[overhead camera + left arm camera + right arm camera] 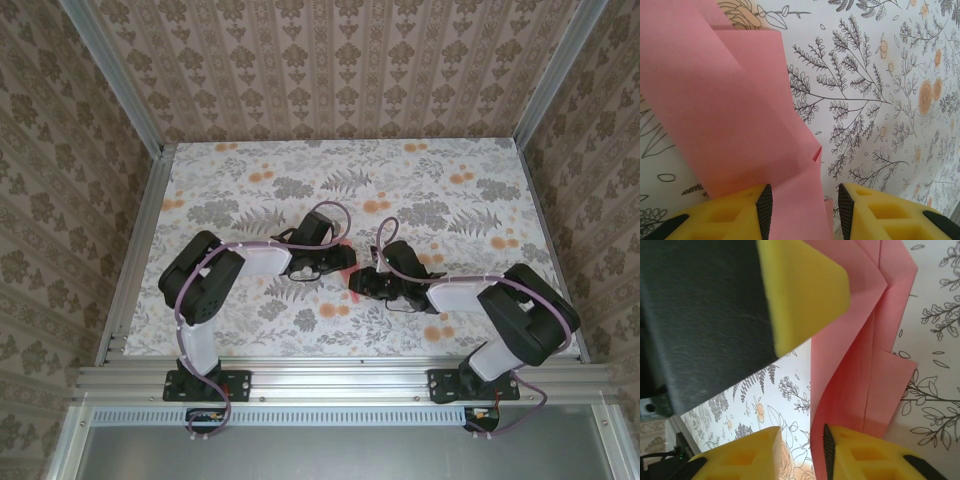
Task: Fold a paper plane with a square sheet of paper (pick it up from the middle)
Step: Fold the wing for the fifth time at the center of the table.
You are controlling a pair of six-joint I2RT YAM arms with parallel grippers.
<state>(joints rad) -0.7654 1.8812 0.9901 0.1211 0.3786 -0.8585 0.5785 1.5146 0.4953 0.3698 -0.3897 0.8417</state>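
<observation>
Left gripper (802, 194): fingers spread. The folded pink paper (725, 100) takes up most of the gap and lies against the pad at 9 o'clock, while a sliver of table shows before the pad at 3 o'clock. Whether the pads press the paper cannot be told.
Left arm (205, 285): in the top view it reaches from its base at 6 o'clock, with the wrist turned toward 3 o'clock.
Folded pink paper, left wrist view: it runs from the gap toward 11 o'clock in overlapping layers, with a slanting crease and a small notch on the 3 o'clock edge.
Folded pink paper, top view: a pink sliver shows between the two grippers, near the middle of the table.
Folded pink paper, right wrist view: it rises toward 1 o'clock with one long crease, a pointed corner at the top and a lower flap at 3 o'clock.
Left gripper's finger (800, 290): yellow on a black body, it overlaps the paper's upper part at 11 o'clock in the right wrist view.
Right gripper (801, 432): jaws parted, with printed table showing in the gap. The paper's lower end sits at the 3 o'clock finger (875, 455), and nothing is pinched.
Right arm (520, 320): the wrist is turned toward 9 o'clock.
Table (450, 190): white cloth printed with grey ferns and orange flowers.
Walls (330, 60): beige patterned paper.
</observation>
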